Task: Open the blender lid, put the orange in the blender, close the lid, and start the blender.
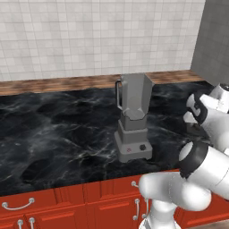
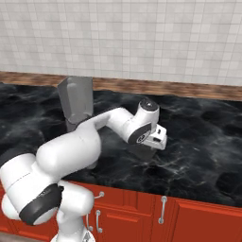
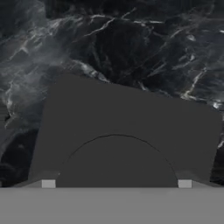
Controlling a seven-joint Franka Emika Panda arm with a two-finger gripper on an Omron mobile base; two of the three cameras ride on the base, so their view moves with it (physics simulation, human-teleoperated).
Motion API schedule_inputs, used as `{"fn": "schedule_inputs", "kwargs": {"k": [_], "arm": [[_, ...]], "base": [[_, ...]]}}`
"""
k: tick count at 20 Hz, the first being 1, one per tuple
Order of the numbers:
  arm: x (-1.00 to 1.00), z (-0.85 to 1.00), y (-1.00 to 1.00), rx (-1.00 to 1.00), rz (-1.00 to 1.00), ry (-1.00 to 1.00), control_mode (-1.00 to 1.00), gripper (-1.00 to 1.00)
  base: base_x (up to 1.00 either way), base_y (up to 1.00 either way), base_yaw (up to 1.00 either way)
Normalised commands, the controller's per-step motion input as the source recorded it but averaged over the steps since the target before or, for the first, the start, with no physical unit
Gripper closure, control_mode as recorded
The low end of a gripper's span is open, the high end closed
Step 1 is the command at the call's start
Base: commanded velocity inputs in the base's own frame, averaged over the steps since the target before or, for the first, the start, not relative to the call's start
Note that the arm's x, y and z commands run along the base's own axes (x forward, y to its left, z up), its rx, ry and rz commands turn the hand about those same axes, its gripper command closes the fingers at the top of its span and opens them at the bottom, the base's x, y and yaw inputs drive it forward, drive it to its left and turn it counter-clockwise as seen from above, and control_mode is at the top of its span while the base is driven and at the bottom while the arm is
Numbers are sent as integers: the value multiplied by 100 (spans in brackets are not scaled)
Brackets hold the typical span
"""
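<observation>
The grey blender (image 1: pixel 134 117) stands on the black marble counter, its jar top uncovered; its jar (image 2: pixel 75 101) also rises behind my arm. The dark square blender lid (image 3: pixel 127 127) lies flat on the counter right of the blender, seen as a dark patch (image 1: pixel 195 130) under my hand. My gripper (image 3: pixel 116 183) hangs straight down just above the lid, fingers spread wide to either side of the lid's round middle knob and not pinching it. The gripper (image 2: pixel 148 150) sits low over the counter, well right of the blender. The orange is out of view.
The black marble counter (image 1: pixel 58 134) stretches left of the blender, with a wooden strip and tiled wall behind. A grey side wall (image 1: pixel 214 40) stands at the far right. Red drawers (image 2: pixel 189 217) run below the counter's front edge.
</observation>
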Motion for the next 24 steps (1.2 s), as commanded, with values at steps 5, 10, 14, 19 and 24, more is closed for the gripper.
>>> {"fn": "schedule_inputs", "kwargs": {"k": [5,10,14,19,24], "arm": [[-25,100,16,-3,1,-20,-100,100],[-10,100,35,-8,4,-17,-100,100],[0,100,47,-14,5,-16,-100,100],[0,100,61,-16,6,-10,-100,100],[0,100,65,-15,7,-5,-100,100]], "base": [[0,0,0],[0,0,0],[0,0,0],[0,0,0],[0,0,0]]}}
